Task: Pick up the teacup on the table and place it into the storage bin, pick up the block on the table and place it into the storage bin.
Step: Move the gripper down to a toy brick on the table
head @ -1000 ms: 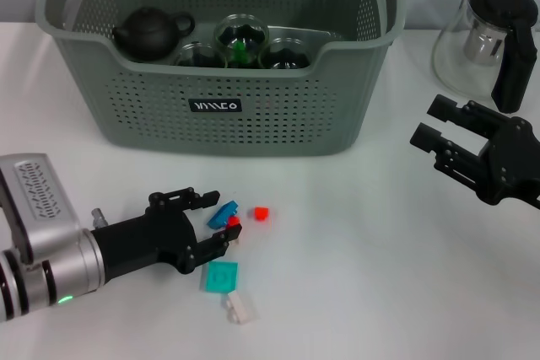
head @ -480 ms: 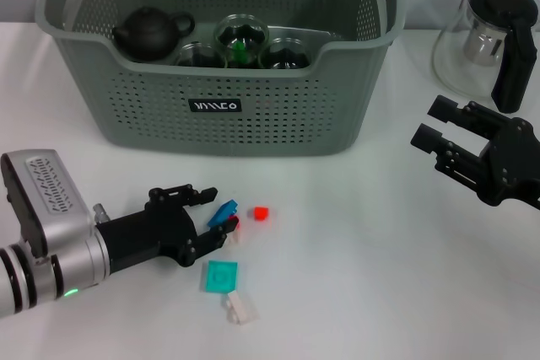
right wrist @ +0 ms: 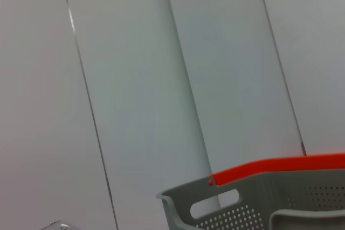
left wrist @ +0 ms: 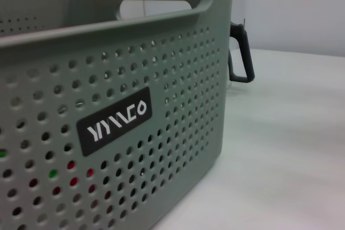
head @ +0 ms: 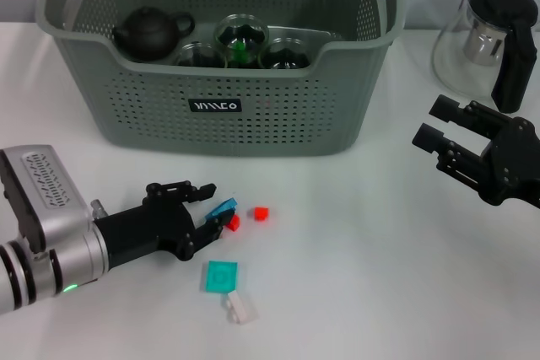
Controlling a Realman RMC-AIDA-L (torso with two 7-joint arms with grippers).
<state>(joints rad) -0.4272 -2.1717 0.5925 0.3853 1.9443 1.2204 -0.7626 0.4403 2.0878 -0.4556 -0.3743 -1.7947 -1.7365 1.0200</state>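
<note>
Head view: left gripper (head: 205, 212) low over the counter (head: 380, 276), fingers spread around the blue block (head: 223, 207), a small red block (head: 233, 222) touching it. Storage bin (head: 228, 107) just behind, already holding glass cups and a dark teapot (head: 152, 31); no teacup visible on the counter. Right gripper (head: 447, 137) hangs apart, spread, idle. To grip cleanly: centre on the blue piece alone, close square, since the red neighbour may get dragged. Contact itself hard to confirm.
</note>
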